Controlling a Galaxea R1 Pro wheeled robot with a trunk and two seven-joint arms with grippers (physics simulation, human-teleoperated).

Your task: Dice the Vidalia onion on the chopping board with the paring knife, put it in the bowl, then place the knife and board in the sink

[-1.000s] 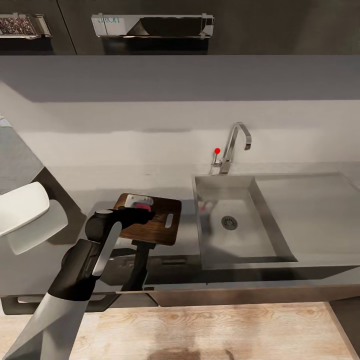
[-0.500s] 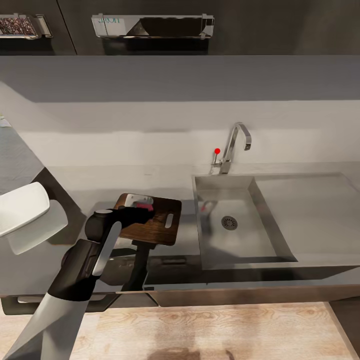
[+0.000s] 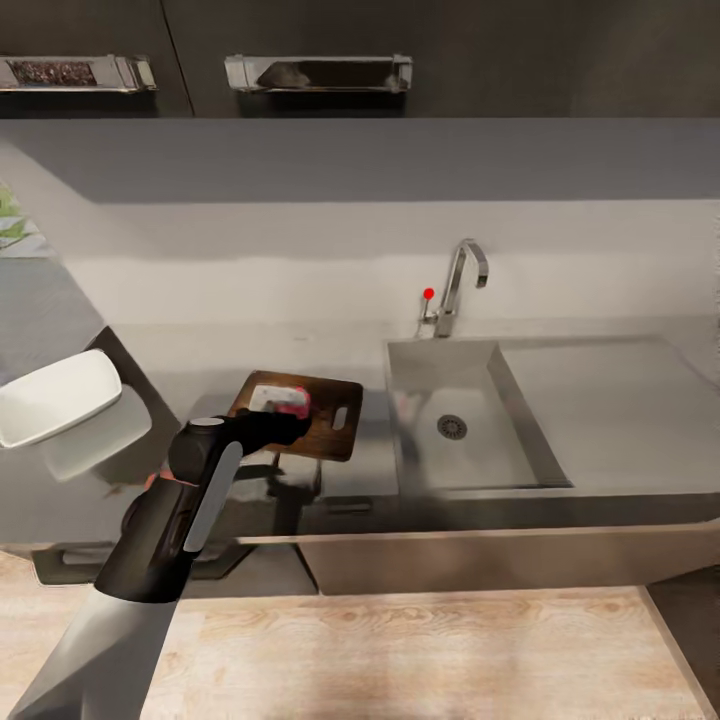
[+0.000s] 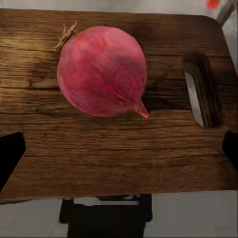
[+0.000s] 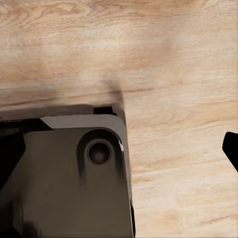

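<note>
**Onion on the board, left arm above it**

In the head view the chopping board (image 3: 305, 425) lies on the bench (image 3: 200, 370) just left of centre, its slot-shaped handle hole toward the sink (image 3: 450, 470). The Vidalia onion (image 3: 284, 402) sits on the board's upper left part — a small pink-red bulb. The left arm reaches in from the lower left of the frame, and its dark wrist overlaps the board's near-left edge.

The left wrist view looks down on the onion (image 4: 101, 71), pink-red with a dry root tuft, resting on the wood (image 4: 119, 148) at the upper centre of the frame. The left gripper (image 4: 119, 151) has its jaws spread wide: the dark fingertips (image 4: 10, 153) show at the left and right edges, clear of the onion and holding nothing.

The sink's basin, with its round drain, sits right of centre in the head view, the chrome tap (image 3: 462, 285) behind it. The white bowl (image 3: 55, 397) stands at the left edge, well apart from the board.

The right wrist view shows light wooden floor (image 5: 173, 74) and a dark part of the robot's base (image 5: 69, 173). Of the right jaws only the dark tips at the left and right edges appear — they are spread wide.
</note>
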